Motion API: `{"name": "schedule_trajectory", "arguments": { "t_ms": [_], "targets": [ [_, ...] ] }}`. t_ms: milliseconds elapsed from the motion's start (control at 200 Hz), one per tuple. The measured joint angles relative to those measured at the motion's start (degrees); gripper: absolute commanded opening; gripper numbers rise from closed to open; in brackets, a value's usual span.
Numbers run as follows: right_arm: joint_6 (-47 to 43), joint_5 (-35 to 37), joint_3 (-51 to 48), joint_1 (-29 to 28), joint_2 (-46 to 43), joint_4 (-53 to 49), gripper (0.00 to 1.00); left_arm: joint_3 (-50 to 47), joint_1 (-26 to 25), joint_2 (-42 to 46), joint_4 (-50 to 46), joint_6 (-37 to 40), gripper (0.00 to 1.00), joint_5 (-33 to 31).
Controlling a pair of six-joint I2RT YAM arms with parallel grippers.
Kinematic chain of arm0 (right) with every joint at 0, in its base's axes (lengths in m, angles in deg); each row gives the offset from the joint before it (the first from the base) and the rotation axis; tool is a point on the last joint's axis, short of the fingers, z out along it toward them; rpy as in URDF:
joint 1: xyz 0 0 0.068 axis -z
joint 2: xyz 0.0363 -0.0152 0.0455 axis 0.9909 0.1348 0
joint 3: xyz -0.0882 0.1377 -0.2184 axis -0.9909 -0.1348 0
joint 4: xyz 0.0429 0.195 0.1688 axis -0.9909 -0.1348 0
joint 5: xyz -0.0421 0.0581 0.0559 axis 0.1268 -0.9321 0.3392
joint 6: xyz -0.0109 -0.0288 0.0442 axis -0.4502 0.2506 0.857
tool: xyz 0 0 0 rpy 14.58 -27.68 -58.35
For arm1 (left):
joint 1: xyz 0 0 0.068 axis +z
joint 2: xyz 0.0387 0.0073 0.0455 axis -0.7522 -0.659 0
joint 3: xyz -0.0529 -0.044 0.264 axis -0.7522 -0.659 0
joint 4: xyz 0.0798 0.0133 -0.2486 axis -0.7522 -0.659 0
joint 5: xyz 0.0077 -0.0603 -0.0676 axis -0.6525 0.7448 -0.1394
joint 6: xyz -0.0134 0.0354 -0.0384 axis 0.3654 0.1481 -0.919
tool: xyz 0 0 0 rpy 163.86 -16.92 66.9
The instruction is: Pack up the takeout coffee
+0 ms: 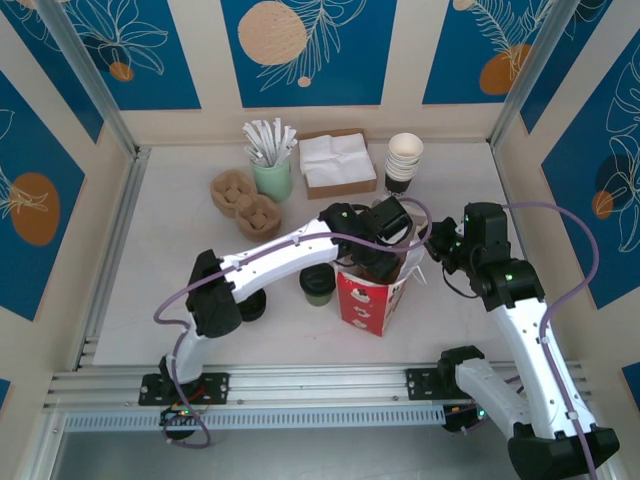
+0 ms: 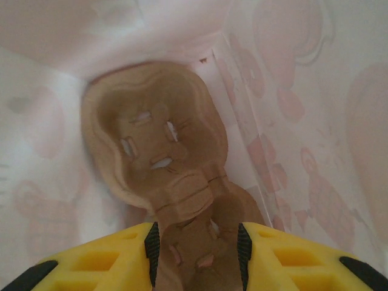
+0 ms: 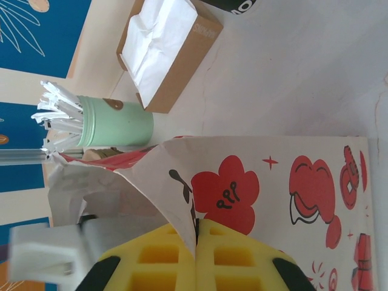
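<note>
Top external view is showing the takeout coffee point(image 1: 317, 285) standing upright on the white table point(image 1: 180, 230), near the middle of the frame. It is sitting just left of the red-and-white bag point(image 1: 365, 305), outside it. No gripper is touching it. The left arm is reaching across the frame just above the cup, and its gripper is dipping into the open top of the bag, up and to the right of the cup. The right gripper point(image 1: 428, 255) is sitting at the bag's right edge, farther from the cup.

Left wrist view is looking down inside the bag. The left gripper point(image 2: 197, 254) is standing part way open, and 1 brown cup tray point(image 2: 157, 145) is lying below its 2 yellow fingers, with nothing between the black pads. The tray is looking rough and bumpy, like egg-box card, with round hollows and small slits. The bag walls are looking thin and pale, with pink shapes showing through.

Right wrist view is showing the 2 yellow fingers of the right gripper squeezing flat together on the bag's paper rim. The paper is looking crinkled, with red flowers printed on it.

The coffee is looking small and round, with dark green sides and a smooth black lid.
</note>
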Motion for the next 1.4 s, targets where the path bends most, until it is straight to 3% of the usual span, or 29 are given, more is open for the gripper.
{"name": "schedule_trajectory", "arguments": {
  "t_ms": [515,1400],
  "targets": [
    [-1.6,-3.98,-3.1,2.08,0.28,2.36,0.0,1.16,3.02,-4.83,-1.16,-2.45,0.45,1.77],
    [-4.46,-5.64,-3.69,2.97,-0.55,1.73,0.0,-3.85,3.02,-8.61,3.98,-6.25,0.54,2.84]
  ]
}}
